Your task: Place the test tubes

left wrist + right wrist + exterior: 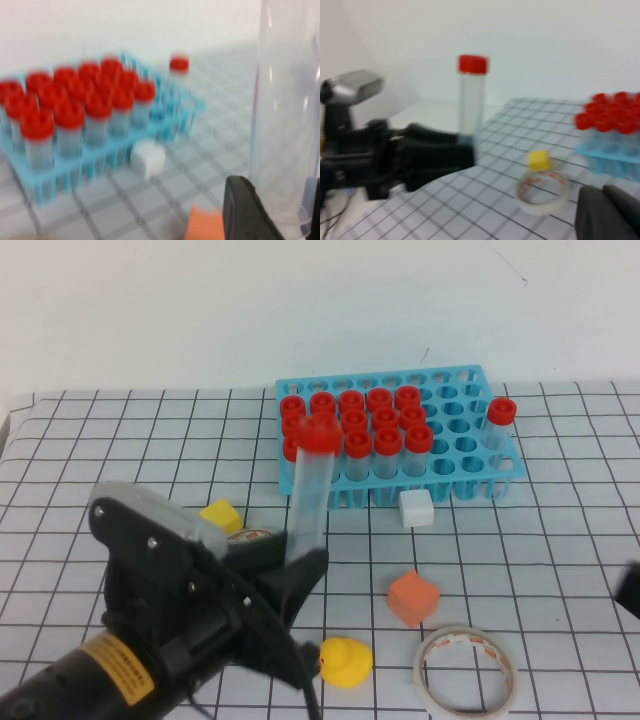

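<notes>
My left claw [300, 565] held the test tube [312, 485] upright, rack [462, 380] beyond and rightward; right claw [602, 210] closed, parked right.

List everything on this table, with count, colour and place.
rack: one, blue, far centre-right of the table
racked tubes: about fifteen, red caps, in a block at the rack's left end
lone tube: one, red cap, at the rack's right end
held tube: one, clear with red cap, upright
white cube: one, in front of the rack
orange cube: one, near centre
yellow cube: one, beside the left arm
yellow toy: one, near edge
tape rolls: two, whitish, one near right, one beside the yellow cube
left gripper: black, closed on the held tube
right gripper: dark, shut, far right
</notes>
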